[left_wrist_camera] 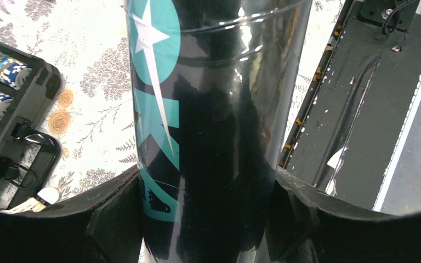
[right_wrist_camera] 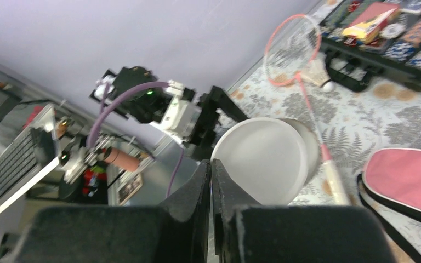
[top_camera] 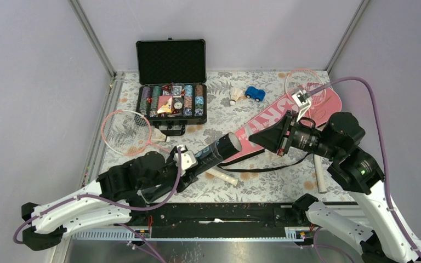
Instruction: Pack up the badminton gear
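Two grippers: both closed, the left on a load, the right on a thin, pale round cap.
Left gripper (left_wrist_camera: pixel 205 215): fingers (left_wrist_camera: pixel 115 211) clamp opposite sides of the black tube (left_wrist_camera: pixel 219 98); the tube is held clear of the table (top_camera: pixel 277 185), tilted, its open end toward the right gripper.
Right gripper (right_wrist_camera: pixel 211 181): fingers pressed together with a hairline gap; the edge of a thin white cap pinched between them; tips just in front of the tube mouth (right_wrist_camera: pixel 263 159).
Tube mouth: mostly hidden behind the pale round cap in the right wrist view.
Tube print: teal, with a white star and letter fragments; cropped by the frame, no word legible.
Racket cover (top_camera: pixel 268 118): pink, flat on the table under the right arm; large white lettering partly hidden, not readable in full; black strap (top_camera: pixel 274 166) trails on the table beside it.
Left racket (top_camera: pixel 125 131): head near the poker chip case (top_camera: pixel 171 82); white handle passes under the tube.
Right racket (top_camera: pixel 304 85): head on the cover's far end; shaft hidden by the arm.
Shuttlecocks: near shuttlecock (top_camera: pixel 156 134) at the left racket's head; far shuttlecock (top_camera: pixel 234 94) just beside the blue toy car (top_camera: pixel 255 93).
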`<control>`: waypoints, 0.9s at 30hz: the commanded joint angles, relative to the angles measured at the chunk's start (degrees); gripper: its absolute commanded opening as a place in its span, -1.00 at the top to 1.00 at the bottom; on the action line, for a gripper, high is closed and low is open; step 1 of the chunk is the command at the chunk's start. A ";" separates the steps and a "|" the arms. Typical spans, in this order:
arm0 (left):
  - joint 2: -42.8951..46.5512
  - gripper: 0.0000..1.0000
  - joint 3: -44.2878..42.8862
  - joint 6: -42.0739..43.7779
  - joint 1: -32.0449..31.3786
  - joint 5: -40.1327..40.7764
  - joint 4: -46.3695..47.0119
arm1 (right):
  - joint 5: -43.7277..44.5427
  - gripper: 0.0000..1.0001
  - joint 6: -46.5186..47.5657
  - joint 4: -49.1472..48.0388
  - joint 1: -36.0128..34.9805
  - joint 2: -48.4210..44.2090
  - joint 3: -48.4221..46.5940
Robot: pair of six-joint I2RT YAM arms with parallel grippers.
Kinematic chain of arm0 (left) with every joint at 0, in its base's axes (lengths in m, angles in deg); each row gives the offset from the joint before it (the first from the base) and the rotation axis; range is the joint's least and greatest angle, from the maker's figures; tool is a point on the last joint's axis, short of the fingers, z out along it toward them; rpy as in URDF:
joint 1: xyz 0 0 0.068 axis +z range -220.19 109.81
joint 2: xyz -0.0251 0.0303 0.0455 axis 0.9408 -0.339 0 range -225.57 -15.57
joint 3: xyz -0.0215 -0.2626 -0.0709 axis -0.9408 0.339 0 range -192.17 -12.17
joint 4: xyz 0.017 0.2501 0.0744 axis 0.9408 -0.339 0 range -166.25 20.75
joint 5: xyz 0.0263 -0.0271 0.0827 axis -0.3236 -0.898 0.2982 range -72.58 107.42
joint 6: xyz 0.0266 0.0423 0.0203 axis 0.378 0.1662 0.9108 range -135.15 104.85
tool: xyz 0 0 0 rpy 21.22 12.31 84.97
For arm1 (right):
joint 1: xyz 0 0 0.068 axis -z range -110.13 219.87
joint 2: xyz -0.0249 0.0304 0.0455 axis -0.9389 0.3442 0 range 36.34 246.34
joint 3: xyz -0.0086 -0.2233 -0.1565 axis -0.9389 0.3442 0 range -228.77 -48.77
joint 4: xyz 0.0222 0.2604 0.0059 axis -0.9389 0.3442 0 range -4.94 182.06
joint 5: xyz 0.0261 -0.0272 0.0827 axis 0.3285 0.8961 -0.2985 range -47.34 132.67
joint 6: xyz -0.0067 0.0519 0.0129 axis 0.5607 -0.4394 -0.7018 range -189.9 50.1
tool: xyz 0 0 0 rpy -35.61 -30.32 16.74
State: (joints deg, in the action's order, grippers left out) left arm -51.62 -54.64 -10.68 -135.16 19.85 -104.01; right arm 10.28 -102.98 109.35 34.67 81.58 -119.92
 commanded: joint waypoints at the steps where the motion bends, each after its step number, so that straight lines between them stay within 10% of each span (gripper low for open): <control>1: 2.40 0.20 0.25 -0.46 0.19 2.83 2.57 | 9.75 0.85 4.41 1.87 -0.04 -0.42 1.92; 16: 10.32 0.18 5.59 0.21 0.19 4.84 6.20 | 34.73 0.76 6.89 -12.30 0.04 14.31 24.94; 27: 13.59 0.18 4.05 -1.88 0.19 5.21 2.89 | 38.19 0.81 5.56 -19.35 -0.01 36.67 20.61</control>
State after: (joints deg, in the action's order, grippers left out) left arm -38.84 -48.44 -10.76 -135.16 23.85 -102.79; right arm 45.15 -97.16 94.47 34.69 115.11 -94.83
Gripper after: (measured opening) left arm 0.660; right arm 0.099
